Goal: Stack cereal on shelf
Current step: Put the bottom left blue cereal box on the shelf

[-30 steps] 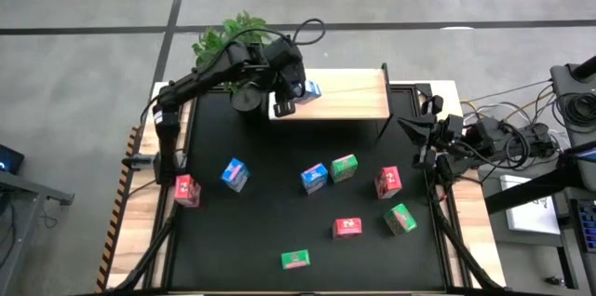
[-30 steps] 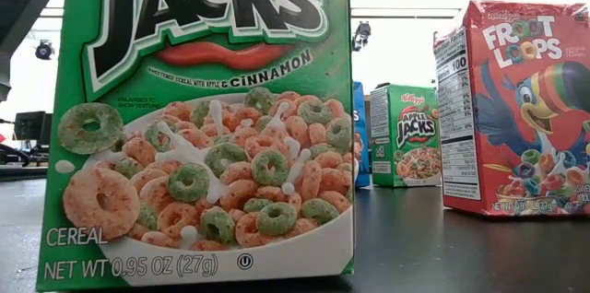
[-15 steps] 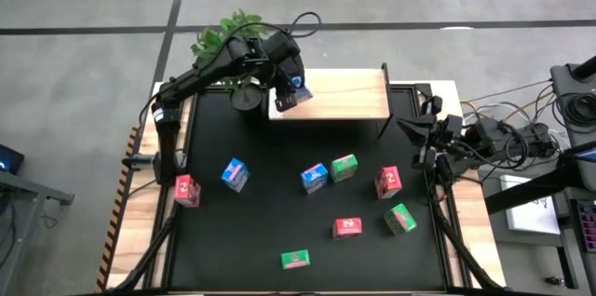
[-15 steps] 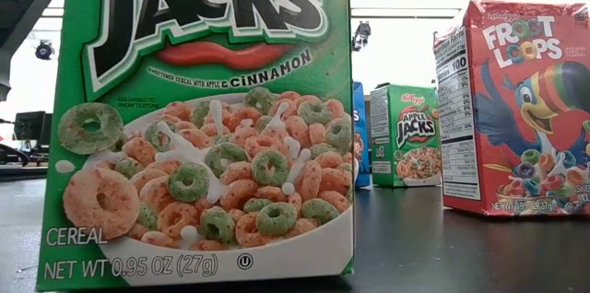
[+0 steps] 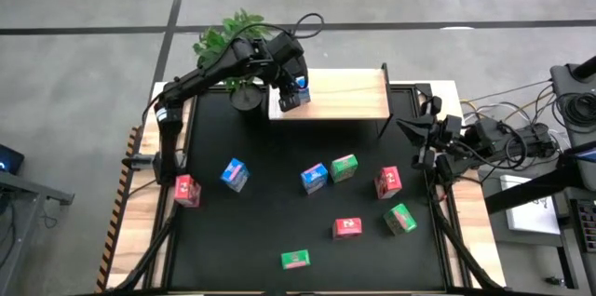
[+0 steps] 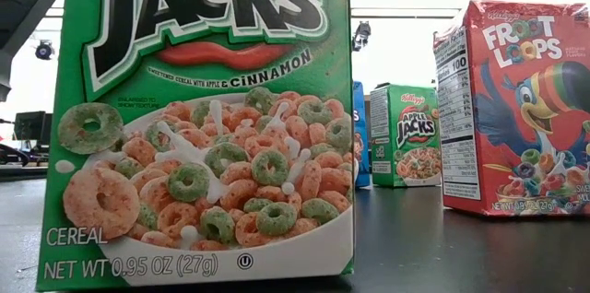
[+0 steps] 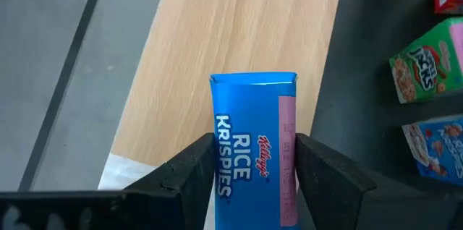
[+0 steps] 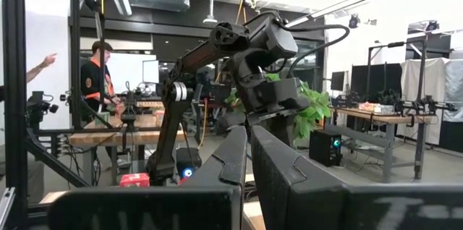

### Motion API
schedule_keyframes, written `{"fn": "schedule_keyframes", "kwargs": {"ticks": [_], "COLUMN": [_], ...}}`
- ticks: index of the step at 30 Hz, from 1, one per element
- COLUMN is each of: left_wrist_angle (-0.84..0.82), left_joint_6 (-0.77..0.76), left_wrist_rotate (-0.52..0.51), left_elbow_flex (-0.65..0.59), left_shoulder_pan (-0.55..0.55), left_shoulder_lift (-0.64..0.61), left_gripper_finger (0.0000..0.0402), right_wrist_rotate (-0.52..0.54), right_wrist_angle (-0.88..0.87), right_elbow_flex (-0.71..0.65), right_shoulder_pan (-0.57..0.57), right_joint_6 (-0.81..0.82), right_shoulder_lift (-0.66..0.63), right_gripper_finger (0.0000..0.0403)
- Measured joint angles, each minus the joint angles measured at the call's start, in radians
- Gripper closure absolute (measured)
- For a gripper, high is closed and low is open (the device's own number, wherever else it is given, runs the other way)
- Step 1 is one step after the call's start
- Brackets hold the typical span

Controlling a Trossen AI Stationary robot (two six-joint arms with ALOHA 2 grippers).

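Left gripper (image 7: 253, 179) jaws clamp the blue cereal box (image 7: 253, 143) lengthwise over the shelf (image 7: 239, 35).

Glossy printed cardboard cereal boxes (image 6: 198, 118), pale smooth-grained wooden shelf (image 7: 231, 49), matt black tabletop (image 5: 270, 222).

A bright blue cardboard cereal box (image 7: 253, 143) with white "Rice Krispies" lettering and a pink side strip shows against the pale, fine-grained wooden plank shelf (image 7: 239, 27). On the black table mat (image 5: 261, 231) lie more small boxes in blue, green and red. The nearest green cardboard box (image 6: 198, 118) carries white-edged black "Apple Jacks" lettering over orange and green cereal rings, and the red cardboard box (image 6: 516, 109) bears a multicoloured toucan.
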Motion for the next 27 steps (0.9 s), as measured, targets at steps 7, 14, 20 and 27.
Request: {"fn": "schedule_keyframes", "kwargs": {"ticks": [7, 14, 20, 27], "left_wrist_angle": [0.003, 0.011, 0.017, -0.018], "left_joint_6": [0.016, 0.022, 0.049, 0.06], "left_wrist_rotate": [0.003, 0.006, 0.006, 0.006], "left_elbow_flex": [-0.001, -0.004, 0.01, 0.081], "left_shoulder_pan": [0.009, 0.008, 0.007, 0.001], "left_shoulder_lift": [0.0, 0.0, 0.0, -0.002], "left_gripper_finger": [0.0226, 0.0197, 0.0191, 0.0191], "right_wrist_rotate": [0.0, 0.0, 0.0, 0.0], "right_wrist_angle": [0.0, -0.013, -0.02, -0.018], "right_elbow_flex": [0.0, 0.0, 0.0, 0.0], "right_shoulder_pan": [0.0, 0.0, 0.0, 0.0], "right_joint_6": [-0.001, -0.001, -0.001, 0.011], "right_shoulder_lift": [0.0, 0.0, 0.0, 0.0], "right_gripper_finger": [0.039, 0.039, 0.039, 0.039]}}
